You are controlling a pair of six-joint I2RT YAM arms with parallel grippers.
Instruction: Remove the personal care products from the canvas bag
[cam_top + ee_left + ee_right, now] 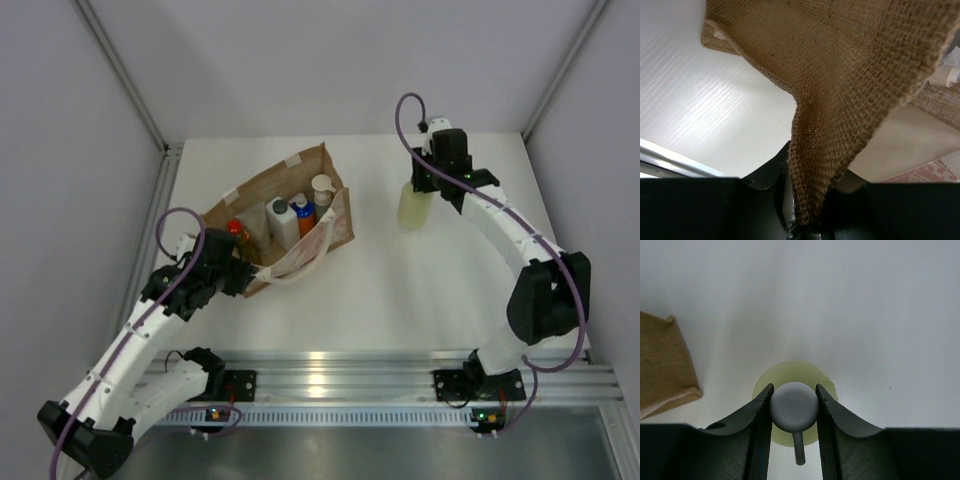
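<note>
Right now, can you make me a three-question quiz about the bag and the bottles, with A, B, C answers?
1. Where is the pale yellow-green bottle?
A in the bag
B by the left arm's base
C outside the canvas bag, to its right

2. How many bottles show inside the bag?
A four
B one
C nine

3. What is the left gripper doing?
A open over bare table
B shut on the bag's cloth
C holding a bottle

Answers:
1 C: the right gripper grips its grey pump top beside the bag.
2 A: red-capped bottle, white bottle, blue-orange bottle, pump bottle.
3 B: burlap is pinched between its fingers.
</note>
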